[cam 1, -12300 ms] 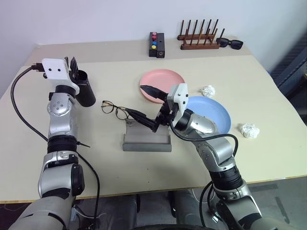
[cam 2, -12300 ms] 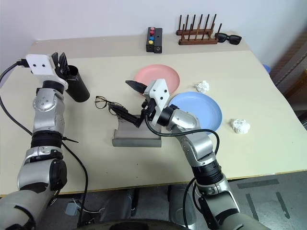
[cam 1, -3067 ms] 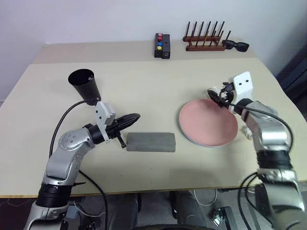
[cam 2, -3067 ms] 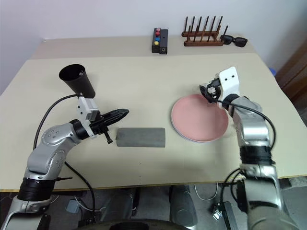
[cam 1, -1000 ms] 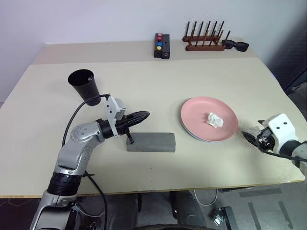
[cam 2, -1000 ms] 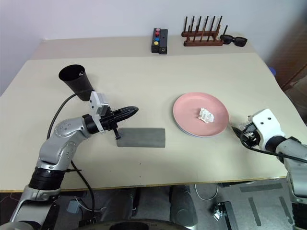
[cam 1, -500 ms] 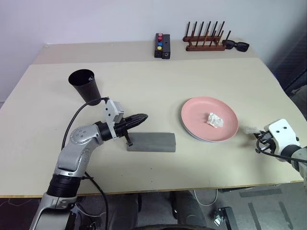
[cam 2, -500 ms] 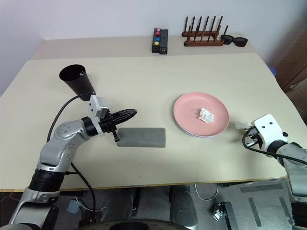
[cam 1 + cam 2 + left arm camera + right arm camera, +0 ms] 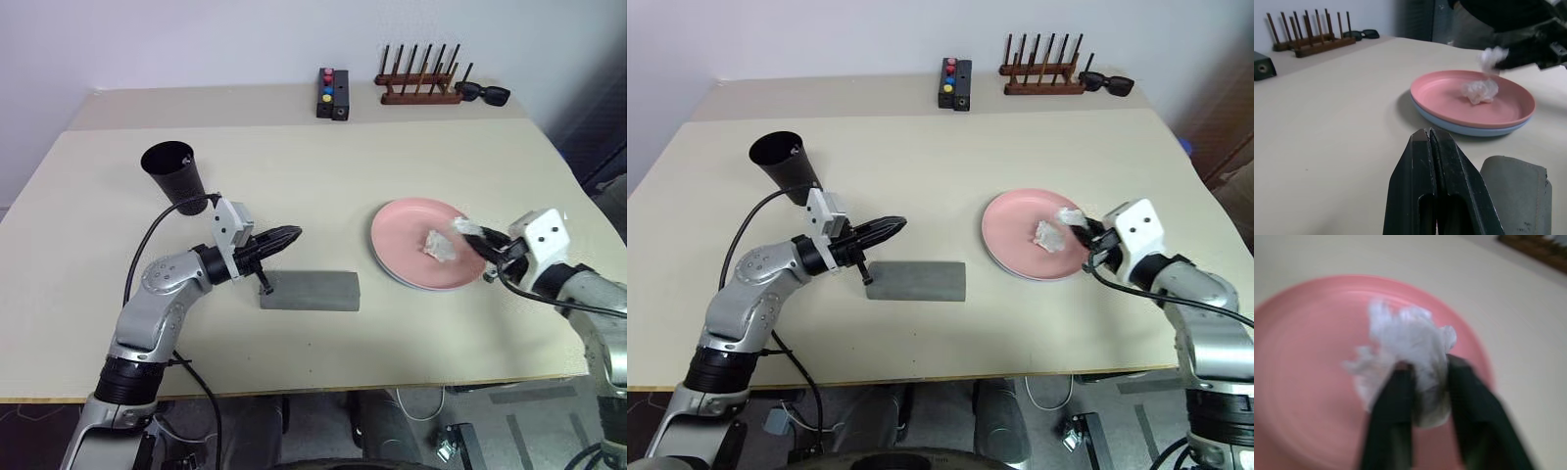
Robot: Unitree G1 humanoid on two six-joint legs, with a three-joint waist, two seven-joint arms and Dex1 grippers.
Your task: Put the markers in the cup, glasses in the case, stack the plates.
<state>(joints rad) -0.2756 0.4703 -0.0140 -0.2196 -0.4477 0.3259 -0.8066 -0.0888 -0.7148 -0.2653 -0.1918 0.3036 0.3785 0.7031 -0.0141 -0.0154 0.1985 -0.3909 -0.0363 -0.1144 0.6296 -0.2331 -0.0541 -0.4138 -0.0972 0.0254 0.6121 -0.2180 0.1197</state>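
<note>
— What is the right gripper (image 9: 1080,235) carrying?
— Its fingers are pinching a crumpled white paper wad (image 9: 1415,340) over the smooth pink plate (image 9: 402,245), stacked on the blue one (image 9: 1449,126).
— And the left gripper (image 9: 289,235)?
— Clenched empty beside the grey felt case (image 9: 310,291).

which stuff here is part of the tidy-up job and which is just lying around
Job: cup; closed case; pink plate stacked on the blue plate; two paper wads.

Lying about: sunglasses, wooden rack, button box.
</note>
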